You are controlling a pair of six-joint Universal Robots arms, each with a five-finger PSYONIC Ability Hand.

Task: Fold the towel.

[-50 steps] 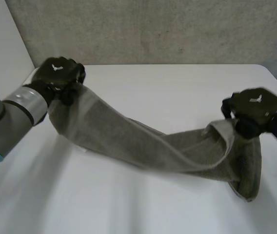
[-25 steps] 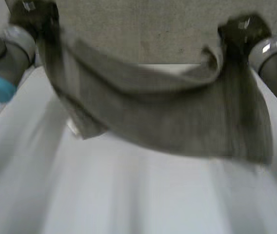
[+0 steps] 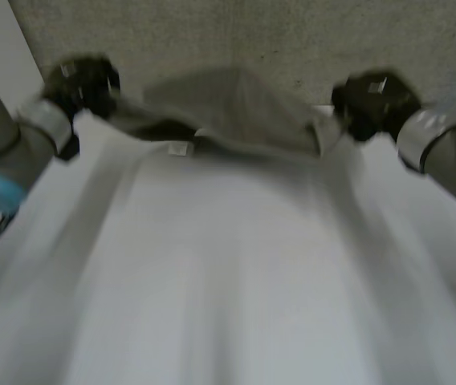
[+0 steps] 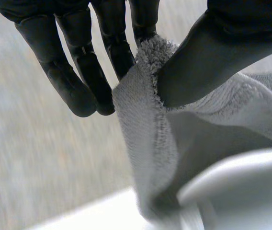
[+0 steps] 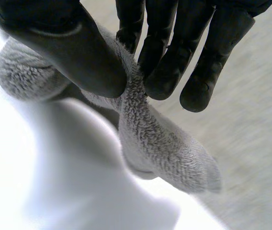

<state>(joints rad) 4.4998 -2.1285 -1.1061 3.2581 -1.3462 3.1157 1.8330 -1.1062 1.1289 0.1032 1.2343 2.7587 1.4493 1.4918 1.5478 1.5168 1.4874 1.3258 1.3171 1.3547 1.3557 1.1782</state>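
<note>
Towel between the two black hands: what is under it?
The white table shows below the near edge of the towel. The table's far edge is covered by the cloth. The left hand and right hand pinch its ends.

Right hand (image 5: 78, 52) pinching towel (image 5: 160, 143) (edge)

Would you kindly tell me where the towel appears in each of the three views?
Head view: towel stretched between left hand and right hand, above the table at its far edge.
Left wrist view: towel end pinched between left hand thumb and fingers.
Right wrist view: towel likewise, in the right hand.
Shared landmark: white table.
</note>
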